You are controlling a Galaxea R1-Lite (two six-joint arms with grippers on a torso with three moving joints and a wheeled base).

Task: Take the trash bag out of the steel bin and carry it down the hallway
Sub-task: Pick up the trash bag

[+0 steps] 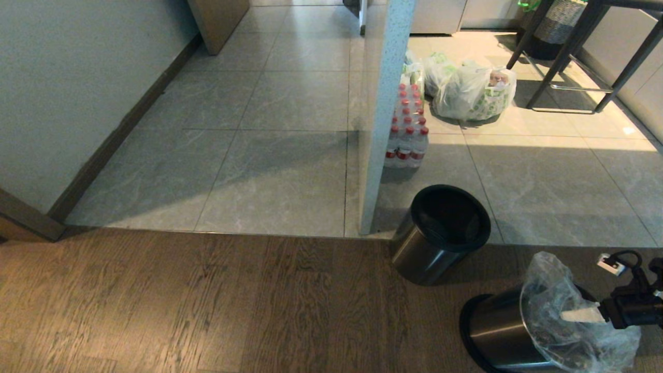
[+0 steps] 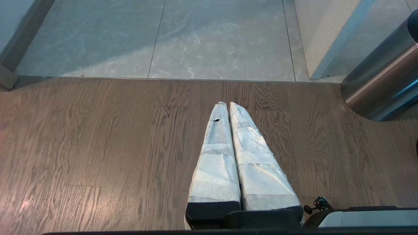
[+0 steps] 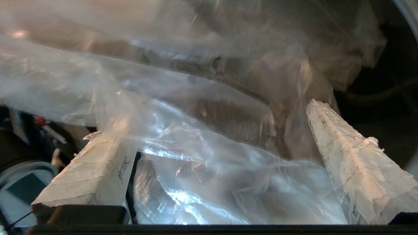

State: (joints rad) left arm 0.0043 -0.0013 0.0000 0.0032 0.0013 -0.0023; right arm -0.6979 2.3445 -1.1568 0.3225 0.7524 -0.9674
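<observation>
I keep the right gripper [image 1: 572,315] spread wide around the trash bag [image 1: 570,316], whose loose plastic bulges from the steel bin [image 1: 497,331], so closing can catch a fold. The left gripper [image 2: 227,106] is pressed together, idle. Farther stands the black-lined bin [image 1: 440,233].

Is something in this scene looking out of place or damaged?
Yes. The steel bin stands upright on the wooden floor, its trash bag bulging out of the mouth, with the open right gripper astride the plastic. The left gripper has a small tear in one finger wrapping.
</observation>
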